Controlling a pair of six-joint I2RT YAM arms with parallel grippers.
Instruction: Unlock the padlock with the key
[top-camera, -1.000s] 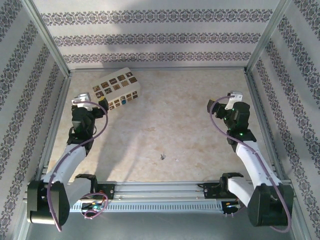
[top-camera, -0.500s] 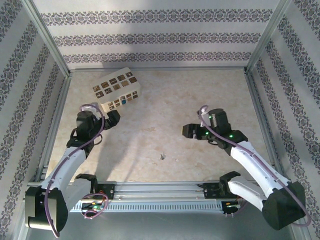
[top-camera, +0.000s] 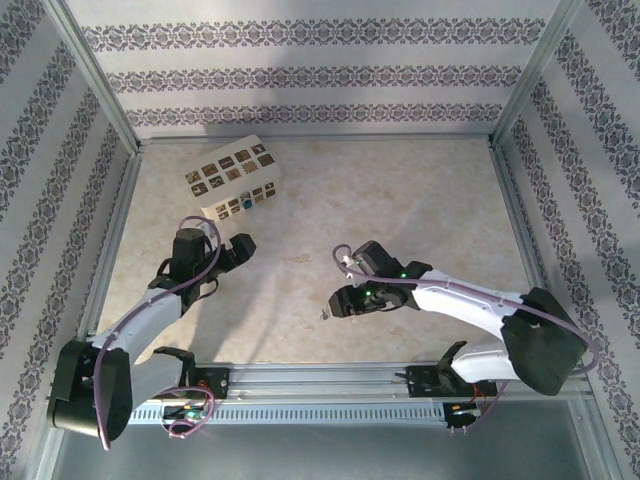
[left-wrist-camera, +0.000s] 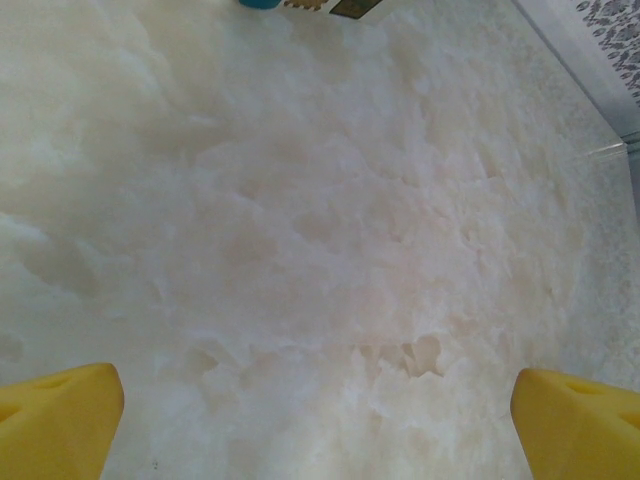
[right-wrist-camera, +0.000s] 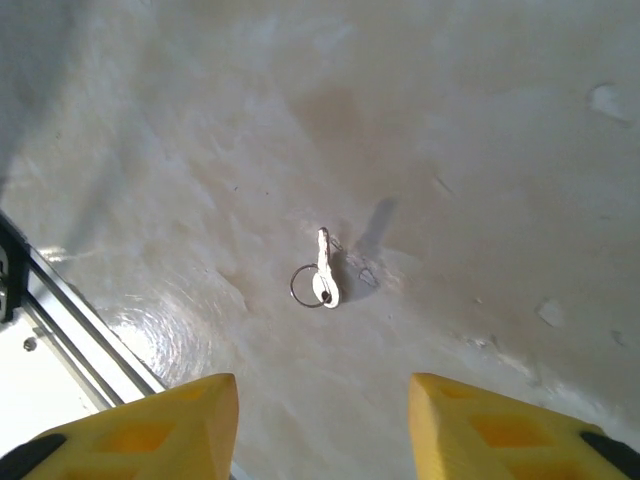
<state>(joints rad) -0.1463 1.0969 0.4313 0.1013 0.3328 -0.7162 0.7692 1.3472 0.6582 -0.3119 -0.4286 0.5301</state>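
A small silver key (right-wrist-camera: 323, 268) on a thin ring stands propped up on the pale table (top-camera: 400, 200), near its front middle (top-camera: 324, 314). My right gripper (top-camera: 339, 300) hovers just right of the key, pointing down at it. In the right wrist view the key sits ahead of the yellow fingertips (right-wrist-camera: 322, 392), whose jaws stand apart with nothing between them. My left gripper (top-camera: 243, 246) is wide open over bare table left of centre, its yellow fingers (left-wrist-camera: 60, 415) at the frame's lower corners. The padlock is on the front of the box at the back left.
A cream box (top-camera: 233, 177) with small dark picture tiles lies at the back left, its near edge (left-wrist-camera: 330, 6) just ahead of the left gripper. Patterned walls enclose the table on three sides. A metal rail (top-camera: 320, 380) runs along the front edge.
My right arm swung from the far right side to the table's front middle and came down over the key, its jaws narrowing. My left arm shifted right and nearer, staying open.
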